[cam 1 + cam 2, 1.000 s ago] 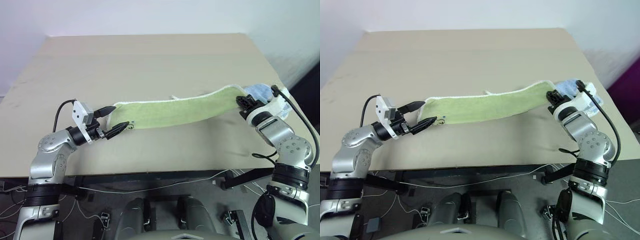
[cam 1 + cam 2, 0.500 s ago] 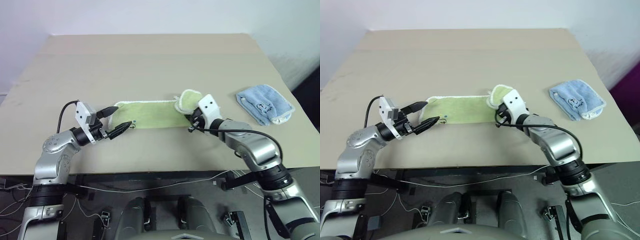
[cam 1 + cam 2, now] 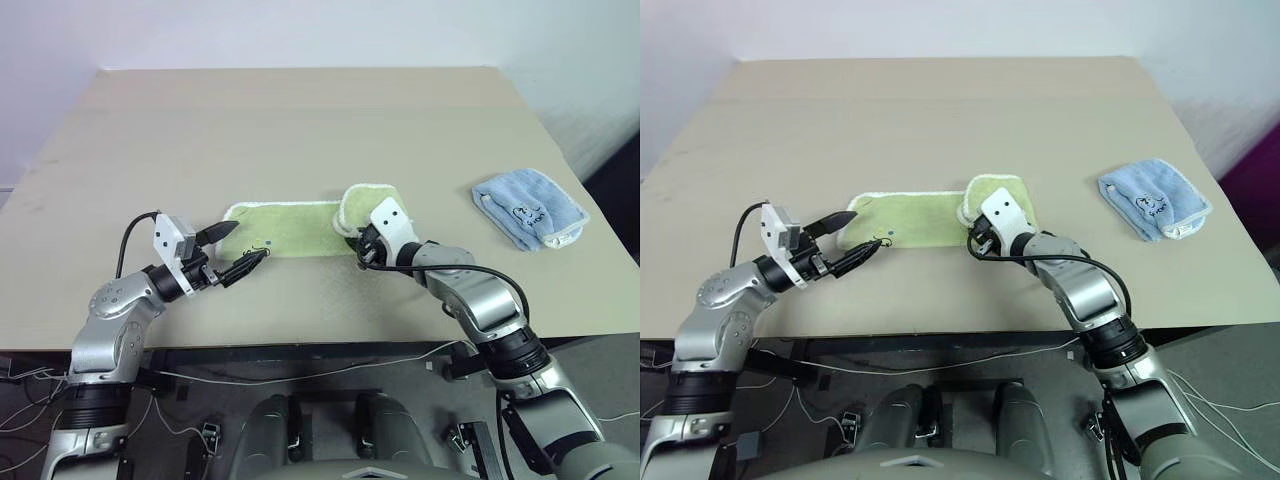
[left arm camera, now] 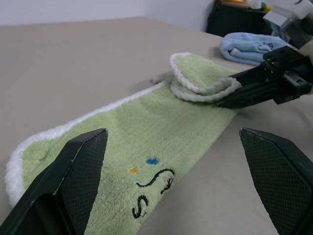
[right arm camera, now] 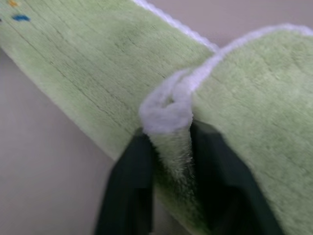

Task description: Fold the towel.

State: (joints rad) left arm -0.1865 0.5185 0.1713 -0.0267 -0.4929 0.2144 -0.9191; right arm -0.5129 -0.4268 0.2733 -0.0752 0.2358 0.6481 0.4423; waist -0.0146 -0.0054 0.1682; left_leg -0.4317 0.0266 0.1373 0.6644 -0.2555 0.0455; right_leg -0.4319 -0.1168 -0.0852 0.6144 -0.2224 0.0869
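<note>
Now, on the left, the left tool [image 3: 238,255] sits low over the tabletop [image 3: 300,130], just at the near end of the towel [image 3: 290,228]. Its two black fingers are spread wide and hold nothing. The end of the towel with the dark logo [image 4: 154,190] lies between them, so it looks ready to pin that end or take hold of it.

The towel lies flat near the middle of the tabletop, as a long strip. It is light green, soft and fuzzy, with a thick white edge all round. The tabletop is smooth and tan.

Further right, the other end of the towel is bent up and over onto the strip, and makes a little rounded flap [image 3: 362,203]. The right tool [image 3: 362,248] is there. Its two fingers have the white edge [image 5: 168,110] of that flap between them, with a bit of green cloth tucked in too. The fingers look a little loose, so I think it is about to let go and leave the flap down as the fold.

Far to the right lies a small blue cloth [image 3: 528,208], folded and soft, well apart from the towel
</note>
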